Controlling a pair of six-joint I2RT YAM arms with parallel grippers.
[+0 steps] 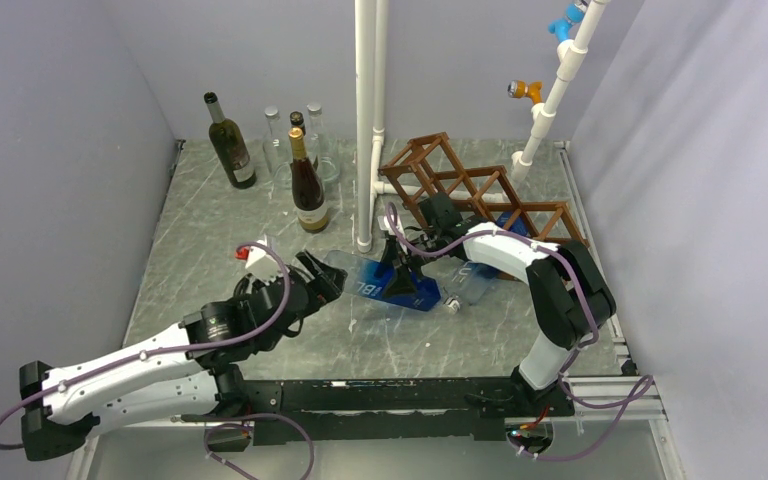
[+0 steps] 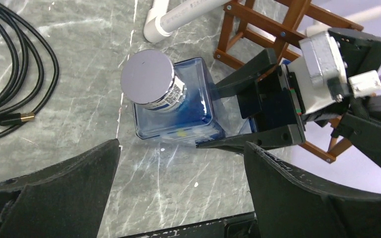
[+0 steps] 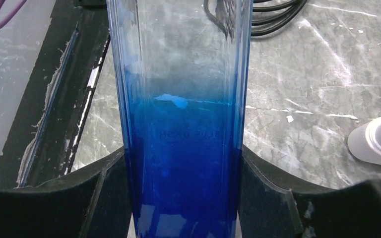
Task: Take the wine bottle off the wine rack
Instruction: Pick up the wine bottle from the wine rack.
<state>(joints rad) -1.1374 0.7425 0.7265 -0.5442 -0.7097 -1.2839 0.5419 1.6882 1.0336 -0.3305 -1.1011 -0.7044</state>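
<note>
The right gripper (image 3: 182, 171) clamps the slick blue bottle (image 2: 174, 110), which could slip free or knock the wide-open left gripper (image 1: 322, 276) near its cap (image 2: 147, 75).

blue bottle (image 1: 368, 286) — white "BL", rest illeg.

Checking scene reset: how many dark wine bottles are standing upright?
2: green bottle at back left, brown gold-topped bottle to its right. A dark cap behind the brown one may belong to a third, mostly hidden.
</note>
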